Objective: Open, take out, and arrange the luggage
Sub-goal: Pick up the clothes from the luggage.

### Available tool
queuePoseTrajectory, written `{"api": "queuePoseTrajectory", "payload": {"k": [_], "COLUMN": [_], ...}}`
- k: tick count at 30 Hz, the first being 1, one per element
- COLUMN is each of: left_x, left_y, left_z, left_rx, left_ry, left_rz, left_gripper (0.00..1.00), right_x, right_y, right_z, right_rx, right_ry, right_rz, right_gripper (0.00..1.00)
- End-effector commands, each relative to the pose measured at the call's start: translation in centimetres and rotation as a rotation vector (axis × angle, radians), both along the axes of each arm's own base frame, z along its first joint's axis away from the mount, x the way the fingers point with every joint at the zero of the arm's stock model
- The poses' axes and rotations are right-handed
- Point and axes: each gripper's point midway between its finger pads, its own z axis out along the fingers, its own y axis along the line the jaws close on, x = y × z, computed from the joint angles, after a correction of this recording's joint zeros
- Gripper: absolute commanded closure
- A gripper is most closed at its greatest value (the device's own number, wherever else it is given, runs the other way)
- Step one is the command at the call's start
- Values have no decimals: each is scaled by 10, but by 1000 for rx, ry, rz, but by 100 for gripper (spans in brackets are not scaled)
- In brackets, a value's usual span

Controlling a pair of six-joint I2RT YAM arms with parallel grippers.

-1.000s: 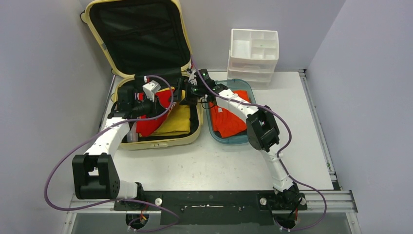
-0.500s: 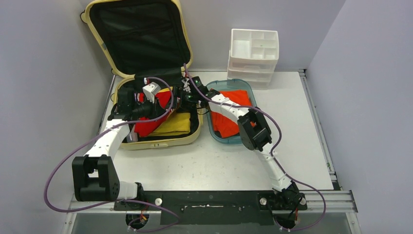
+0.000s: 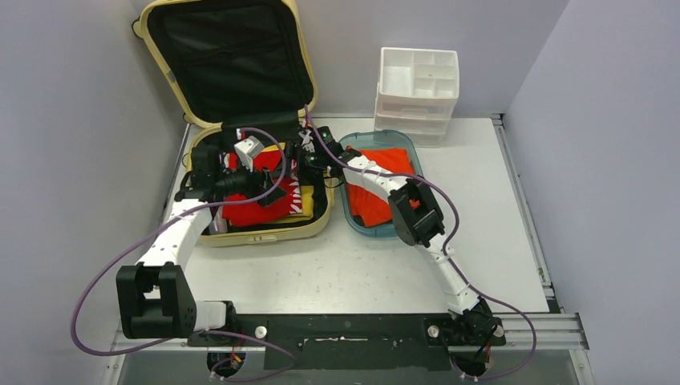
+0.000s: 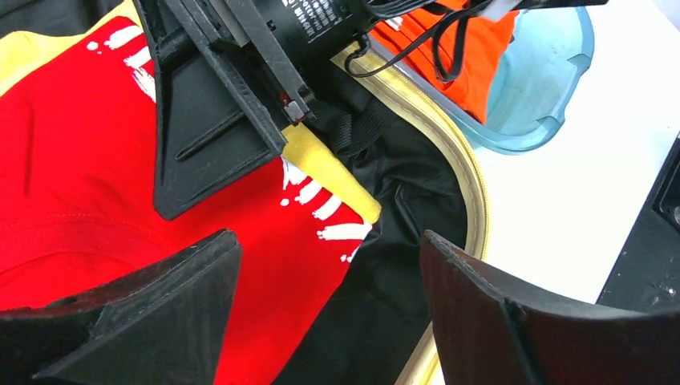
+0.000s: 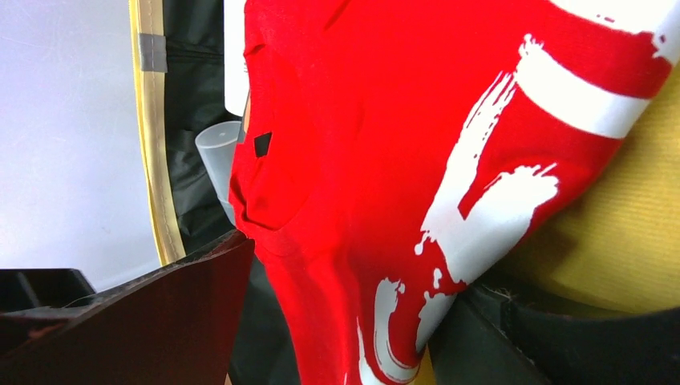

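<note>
**Top external view.** The luggage [image 3: 265,234] sits at the back left of the table [image 3: 497,200]. Its lower shell lies flat, and the lid stands raised against the rear wall with the black lining facing forward. A red garment [image 3: 257,210] with white markings lies on top inside the lower shell. The left gripper [image 3: 269,191] reaches in from the left side, above that garment. The right gripper [image 3: 295,163] reaches in at the shell's back right corner, its arm passing over a teal tray [image 3: 401,228]. The tray stands just beside the luggage and holds an orange garment [image 3: 377,192]. A white drawer organizer [image 3: 417,104] stands behind the tray.

**Left wrist view.** The left claw is spread, and its fingers [image 4: 160,305] stand well apart with nothing between them. Below them lies the red cloth. A yellow garment [image 4: 321,160] shows at the cloth's edge, then the black lining [image 4: 401,200] and the pale-yellow rim. One finger of the right claw rests on the red and yellow cloth.

**Right wrist view.** The right claw is spread wide, and a fold of the red garment fills the gap between its fingers [image 5: 160,321]. The fingers are not pressed together on the fold. The yellow garment lies to the right. A pale translucent cylinder [image 5: 216,152] stands at the left, beside the luggage rim.
</note>
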Motion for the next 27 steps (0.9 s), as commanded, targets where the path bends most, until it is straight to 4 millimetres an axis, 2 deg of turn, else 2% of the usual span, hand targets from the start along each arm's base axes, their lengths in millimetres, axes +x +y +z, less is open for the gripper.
{"api": "queuePoseTrajectory", "payload": {"k": [1, 5, 8, 15, 19, 22, 26, 27], "left_x": [5, 14, 10, -5, -7, -10, -16, -17], "left_y": [12, 41, 60, 94, 118, 131, 146, 150], "left_z": [43, 48, 47, 39, 37, 35, 26, 23], "left_rx": [-22, 17, 37, 87, 161, 201, 253, 267], "left_ry": [-98, -90, -88, -73, -64, -60, -32, -27], "left_rz": [21, 149, 198, 301, 414, 472, 542, 561], "left_gripper": [21, 20, 20, 20, 19, 19, 19, 20], "right_x": [2, 0, -5, -11, -10, -8, -5, -4], "right_y": [11, 11, 15, 23, 21, 15, 4, 1], "right_z": [16, 6, -3, -5, -1, 9, 35, 44], "right_rx": [82, 73, 76, 85, 74, 49, 8, -1], "right_ry": [-21, -8, 13, 10, -9, -47, -114, -137], "right_rz": [30, 36, 48, 65, 59, 47, 22, 15], "right_gripper": [28, 28, 29, 34, 53, 76, 100, 100]}}
